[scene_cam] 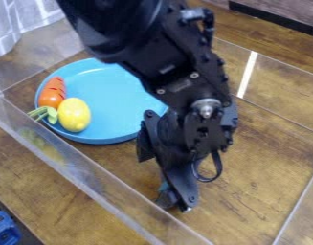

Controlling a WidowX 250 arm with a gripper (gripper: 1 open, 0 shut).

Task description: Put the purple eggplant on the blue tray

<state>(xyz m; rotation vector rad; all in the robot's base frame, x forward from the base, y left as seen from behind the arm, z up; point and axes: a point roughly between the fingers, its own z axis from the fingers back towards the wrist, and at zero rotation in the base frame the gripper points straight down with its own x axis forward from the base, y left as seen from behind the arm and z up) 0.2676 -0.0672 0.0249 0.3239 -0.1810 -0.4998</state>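
Observation:
The blue tray (114, 91) lies on the wooden table at the left, just left of the arm. My gripper (179, 196) points down at the table a little past the tray's near right rim, with the dark arm filling the middle of the view. Its jaws are nearly closed and I see nothing held in them. The purple eggplant is hidden behind the gripper and wrist.
A yellow lemon (73, 115) and an orange carrot (52, 94) lie on the tray's left side. A clear plastic wall (69, 163) runs along the near left edge of the wooden table (267, 144), and another stands at the back.

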